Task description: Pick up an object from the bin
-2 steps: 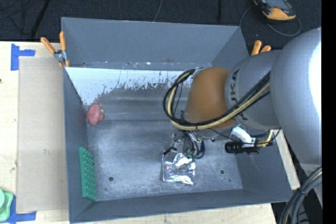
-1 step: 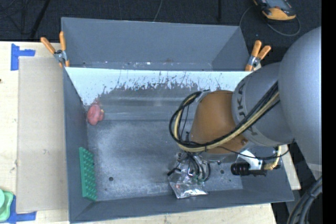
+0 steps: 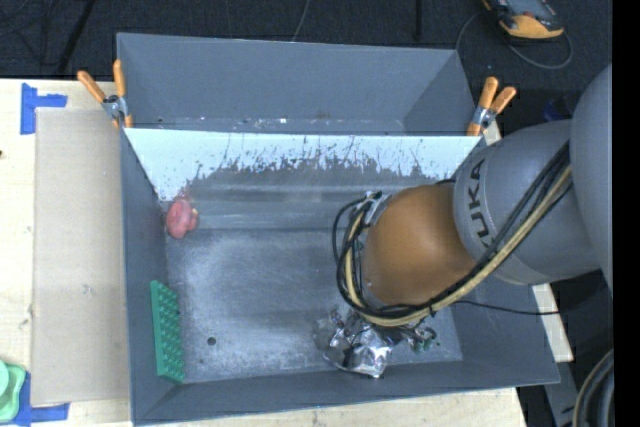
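Pink lump (image 3: 181, 217), small and rounded, lies at the far left of the bin (image 3: 290, 80), where the floor meets the sloping back wall. Nearer the camera on the same side, a long green studded plate (image 3: 167, 330) lies along the foot of the left wall, reaching toward the near left corner. Both are well apart from the gripper (image 3: 358, 350), which is down low at the near right of the floor, close to the front wall, with a silvery, crumpled-looking tangle at its tip. Whether it is open or closed, or has hold of anything, cannot be told. Above it sits the orange wrist cover (image 3: 415, 250), looped by cables (image 3: 347, 245), with the grey arm (image 3: 540, 205) coming in from the right.
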Controlling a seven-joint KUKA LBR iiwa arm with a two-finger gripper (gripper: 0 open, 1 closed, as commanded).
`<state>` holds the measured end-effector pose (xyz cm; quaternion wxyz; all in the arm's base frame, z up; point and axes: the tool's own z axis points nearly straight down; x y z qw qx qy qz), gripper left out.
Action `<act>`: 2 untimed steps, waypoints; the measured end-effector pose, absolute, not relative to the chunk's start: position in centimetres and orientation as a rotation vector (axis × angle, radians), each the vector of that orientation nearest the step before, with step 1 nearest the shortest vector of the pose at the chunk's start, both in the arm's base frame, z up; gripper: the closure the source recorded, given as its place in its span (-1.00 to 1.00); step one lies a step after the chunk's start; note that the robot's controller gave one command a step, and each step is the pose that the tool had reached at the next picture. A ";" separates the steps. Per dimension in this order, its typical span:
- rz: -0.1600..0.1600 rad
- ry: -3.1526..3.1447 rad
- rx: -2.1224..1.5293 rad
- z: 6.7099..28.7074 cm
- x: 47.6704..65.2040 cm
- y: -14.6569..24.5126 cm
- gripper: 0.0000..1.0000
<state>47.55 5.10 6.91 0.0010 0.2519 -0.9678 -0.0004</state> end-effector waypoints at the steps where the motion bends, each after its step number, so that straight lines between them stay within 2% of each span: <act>1: 0.000 -2.714 1.588 16.8 48.1 6.5 1.00; 2: 0.003 -2.619 1.751 32.7 48.3 11.0 1.00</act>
